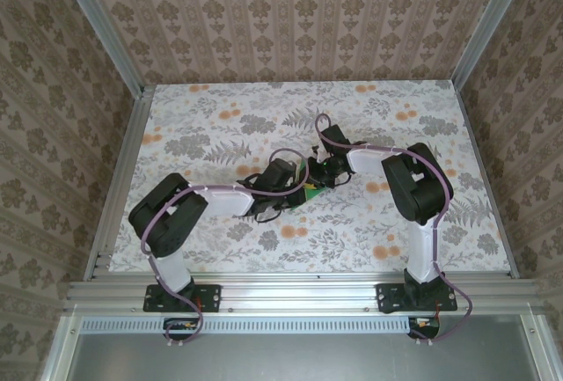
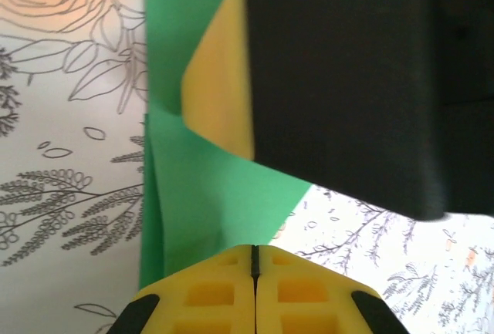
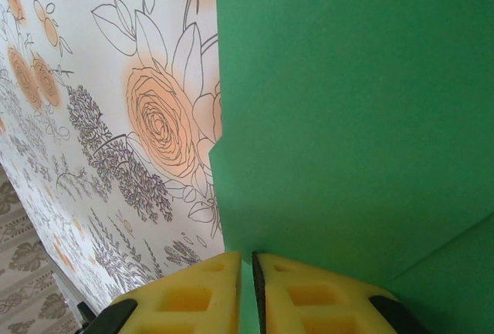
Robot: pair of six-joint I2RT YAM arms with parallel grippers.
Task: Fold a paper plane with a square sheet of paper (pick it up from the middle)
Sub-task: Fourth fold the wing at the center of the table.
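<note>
- At table centre, between both wrists: the square sheet of paper (image 1: 310, 193), partly folded. Overlapping layers and a crease line show in both wrist views, no dart shape yet.
- Left gripper (image 2: 254, 251): pads pressed flat together, sheet edge runs into the seam. Reads as a slide over the paper.
- Right gripper (image 3: 252, 260): part open, with green ahead of the pads, so it isn't clamping the sheet. Its yellow pad sits on the paper just ahead of the left one.
- Step, my read: mid-fold, right arm steadying the paper on the floral table (image 1: 202, 126) while the left presses along the fold.
- Next: one side still anchors, the other keeps pressing the crease flat. Pulling apart risks a tear.
</note>
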